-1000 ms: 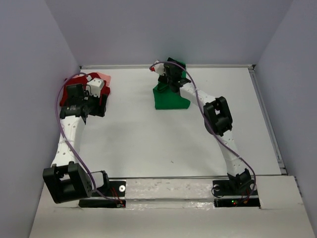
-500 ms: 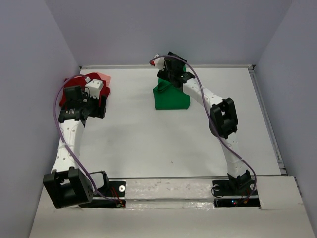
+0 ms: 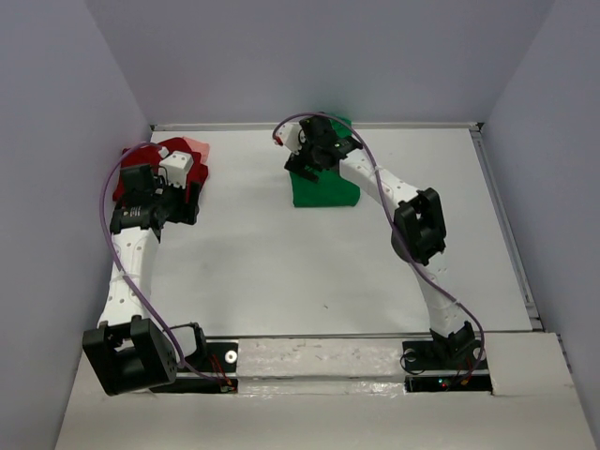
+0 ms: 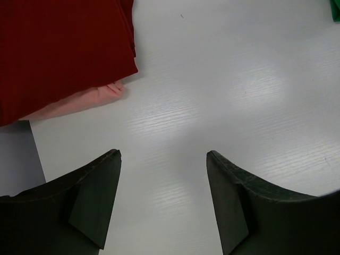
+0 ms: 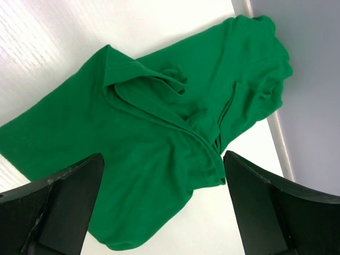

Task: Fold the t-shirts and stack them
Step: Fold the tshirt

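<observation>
Right wrist swings leftward over the last second, and its cable loop shifts left with it; the left arm barely changes. We log the right gripper spread to its widest, nothing between the fingers, hanging above the green t-shirt.

Green t-shirt: a rumpled, loosely folded heap at the far middle of the table, its far end reaching the back edge by the wall. One hemmed fold lies turned over on top.

We log the left gripper parted wide and empty, over bare table surface, apart from any cloth.

Dark red t-shirt: far-left corner of the table, flat and folded, just beyond the left fingers. The pale pink t-shirt lies under it, only a strip of its edge showing past the red. In the top view the pink also peeks out at the far side of the pile.

Green heap and red-pink pile sit well apart.
</observation>
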Motion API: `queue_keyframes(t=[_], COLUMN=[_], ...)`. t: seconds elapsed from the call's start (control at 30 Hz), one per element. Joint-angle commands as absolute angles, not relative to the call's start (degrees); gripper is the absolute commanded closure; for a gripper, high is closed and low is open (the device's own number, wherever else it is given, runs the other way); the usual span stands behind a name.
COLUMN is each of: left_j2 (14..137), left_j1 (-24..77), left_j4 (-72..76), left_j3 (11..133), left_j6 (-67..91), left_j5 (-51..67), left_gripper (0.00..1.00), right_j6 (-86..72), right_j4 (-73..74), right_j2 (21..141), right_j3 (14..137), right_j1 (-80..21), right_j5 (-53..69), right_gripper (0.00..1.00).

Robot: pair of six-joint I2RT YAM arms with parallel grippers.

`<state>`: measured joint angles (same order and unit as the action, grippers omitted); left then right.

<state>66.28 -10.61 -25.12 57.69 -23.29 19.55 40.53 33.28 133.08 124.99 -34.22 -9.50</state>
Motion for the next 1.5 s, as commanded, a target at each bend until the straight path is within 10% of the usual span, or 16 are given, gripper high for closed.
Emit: queue_keyframes(t=[0.0,1.17,1.47], left_j2=[65.3,66.01,65.92], left_j1=[-11.16,-11.51,-11.69], left_j4=[-23.73,-23.64,-23.47], left_j3=[57.48,56.69,56.78], left_j6=[-23.03,-23.38,-23.2], left_j5=[20.74,20.04,20.3], left_gripper=[0.24,0.22,0.22], right_j6=[38.94,41.13,45.61], right_j4=[35.77,34.28,7.31], right_j2=[134.65,147.04,141.96], right_j3=[128.58,140.1,127.1], right_j1=[-34.45,-34.98,-34.98], right_j5=[-6.59,-6.94,-18.63], right_gripper=[0.0,0.0,0.0])
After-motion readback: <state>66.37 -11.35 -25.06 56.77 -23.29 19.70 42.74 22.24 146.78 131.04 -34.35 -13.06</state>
